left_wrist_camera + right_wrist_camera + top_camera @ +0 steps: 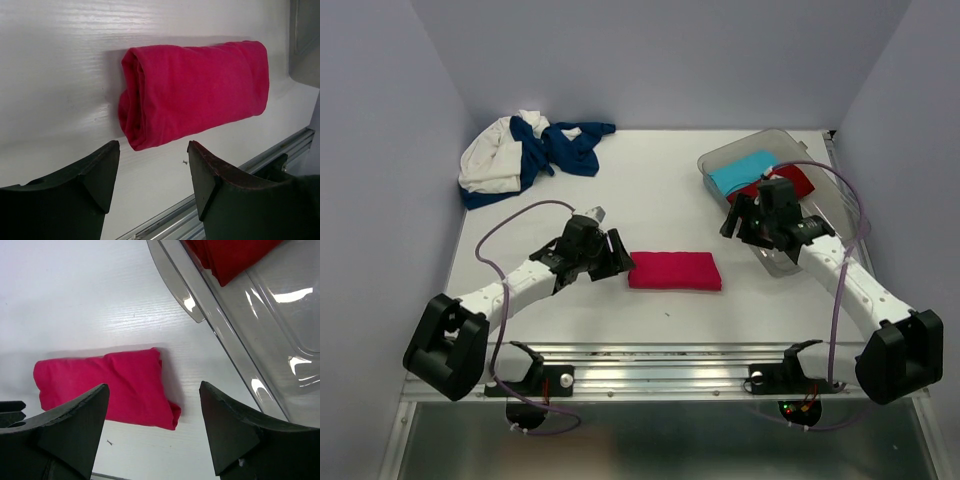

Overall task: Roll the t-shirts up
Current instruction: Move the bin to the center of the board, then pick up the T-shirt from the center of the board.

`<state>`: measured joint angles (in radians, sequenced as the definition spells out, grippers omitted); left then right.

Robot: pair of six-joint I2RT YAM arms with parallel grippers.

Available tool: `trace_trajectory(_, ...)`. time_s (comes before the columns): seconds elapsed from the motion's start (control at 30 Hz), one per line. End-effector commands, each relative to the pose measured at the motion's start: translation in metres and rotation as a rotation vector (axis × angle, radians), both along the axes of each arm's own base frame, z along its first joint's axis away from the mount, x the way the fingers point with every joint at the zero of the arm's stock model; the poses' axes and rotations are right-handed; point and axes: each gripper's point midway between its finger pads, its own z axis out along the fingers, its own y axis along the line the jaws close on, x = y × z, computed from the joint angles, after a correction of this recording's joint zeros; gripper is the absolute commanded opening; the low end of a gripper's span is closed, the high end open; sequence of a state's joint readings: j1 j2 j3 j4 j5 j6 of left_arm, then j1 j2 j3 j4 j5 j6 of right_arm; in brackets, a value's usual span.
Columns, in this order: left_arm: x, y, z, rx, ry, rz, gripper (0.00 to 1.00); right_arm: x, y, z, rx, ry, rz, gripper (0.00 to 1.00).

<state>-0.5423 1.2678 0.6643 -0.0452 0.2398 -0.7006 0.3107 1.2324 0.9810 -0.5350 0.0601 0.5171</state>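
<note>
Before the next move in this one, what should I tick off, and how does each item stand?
1. Pink t-shirt rolled up, lying on the table: ok.
2. Left gripper open, off the roll: ok.
3. Right gripper open and empty: ok.
4. Room in the bin beside the light-blue roll and red roll: cannot tell, the arm covers part.
5. Navy t-shirt and white t-shirt rolled: not ok, heaped together.

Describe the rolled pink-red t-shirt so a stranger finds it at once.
On the white table, look at the centre front. The pink-red t-shirt lies there as a tight roll. Unlike the darker red roll and light-blue roll, it sits outside the clear bin.
</note>
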Motion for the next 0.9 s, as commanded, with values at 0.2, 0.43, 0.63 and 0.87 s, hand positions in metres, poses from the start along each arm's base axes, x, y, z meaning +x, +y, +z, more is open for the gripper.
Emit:
trace_trajectory(0.2, 0.004, -0.022, -0.022, -0.132, 0.067, 0.019, 0.67, -0.007, -0.004, -0.01, -0.042, 0.023, -0.002, 0.79)
trace_trajectory(0.43, 0.004, -0.014, -0.044, -0.075, 0.107, 0.066, 0.7, -0.011, -0.003, -0.016, -0.052, 0.035, 0.009, 0.8)
trace_trajectory(0.63, 0.002, -0.012, -0.067, -0.019, 0.16, 0.073, 0.7, -0.012, -0.004, -0.02, -0.059, 0.042, 0.007, 0.8)
trace_trajectory(0.87, 0.003, -0.034, -0.075, -0.04, 0.183, 0.025, 0.47, -0.014, -0.005, -0.023, -0.057, 0.05, 0.002, 0.8)
